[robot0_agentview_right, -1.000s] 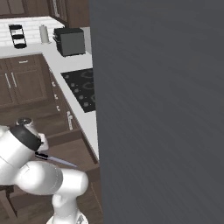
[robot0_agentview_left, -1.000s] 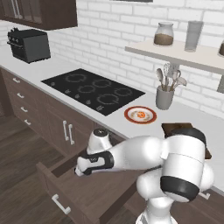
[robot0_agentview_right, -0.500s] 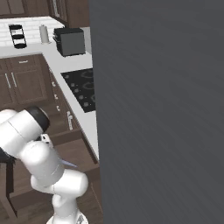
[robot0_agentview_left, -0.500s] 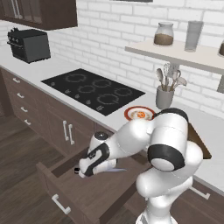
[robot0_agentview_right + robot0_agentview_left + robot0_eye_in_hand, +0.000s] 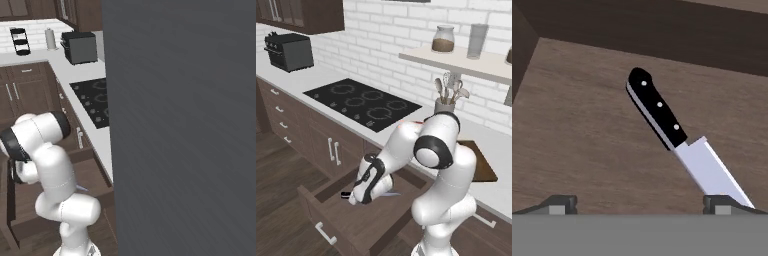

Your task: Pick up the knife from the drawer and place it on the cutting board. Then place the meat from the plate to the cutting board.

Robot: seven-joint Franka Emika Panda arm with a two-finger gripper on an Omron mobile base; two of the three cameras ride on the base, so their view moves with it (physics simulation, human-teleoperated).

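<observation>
While the drawer (image 5: 356, 220) stands pulled out below the counter, the knife (image 5: 677, 135) lies flat on its wooden floor. Its black handle points toward the front of the drawer, and its shiny blade runs down to one finger of the gripper (image 5: 639, 202). The gripper is down inside the drawer, just above the knife, with its two fingers spread wide apart. Nothing is held between them yet.

So the job has only begun. The knife has not been picked up. The cutting board (image 5: 481, 165) sits on the counter behind the robot arm, and from here I can only see part of it. The arm hides the plate and the meat, so I cannot tell where they are. I think both moves are still to do: first the knife, then the meat.
</observation>
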